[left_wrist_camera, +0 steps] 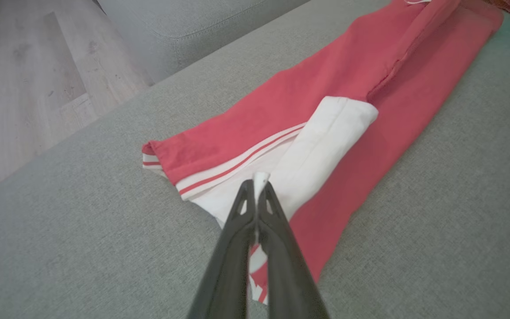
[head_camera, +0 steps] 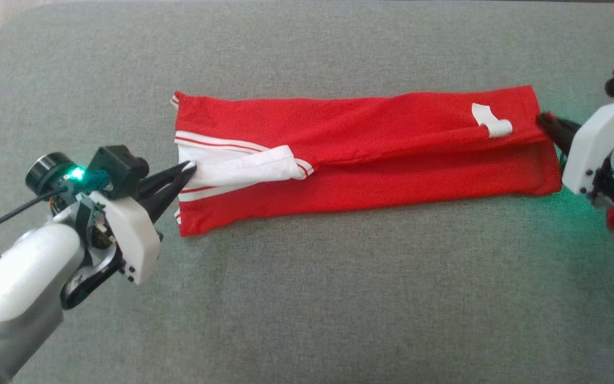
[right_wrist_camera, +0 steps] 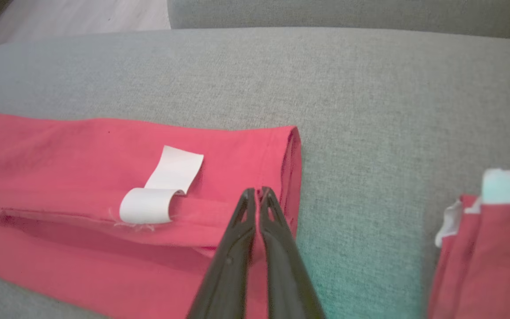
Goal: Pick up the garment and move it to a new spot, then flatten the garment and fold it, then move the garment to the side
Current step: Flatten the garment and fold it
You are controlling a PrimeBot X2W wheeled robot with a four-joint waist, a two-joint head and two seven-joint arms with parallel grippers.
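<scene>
A long red cotton garment with white striped trim (head_camera: 371, 160) lies flat on a grey woven upholstered seat (head_camera: 307, 298). It is folded lengthwise into a narrow band that runs from side to side across the middle of the seat.

At the garment's left end, a white sleeve panel edged with thin red stripes (head_camera: 243, 165) is folded over the red cloth. The left end effector (head_camera: 190, 169) meets the garment here. Its two dark fingers are pressed together, and a small tuft of the white cloth is pinched between the tips (left_wrist_camera: 257, 186).

Near the garment's right end, a small white curled fabric label (head_camera: 491, 121) sits on the upper layer, just above a lengthwise fold. The right end effector (head_camera: 544, 120) is at the garment's right hem. Its fingers are closed tight on the edge of the upper red layer, just beside the label (right_wrist_camera: 255, 192).

Past the garment's right end and apart from it, a second bundle of red and white cloth (right_wrist_camera: 481, 248) rests on the same seat. Beyond the garment's left end, off the seat, there is pale wooden plank flooring (left_wrist_camera: 25, 88).
</scene>
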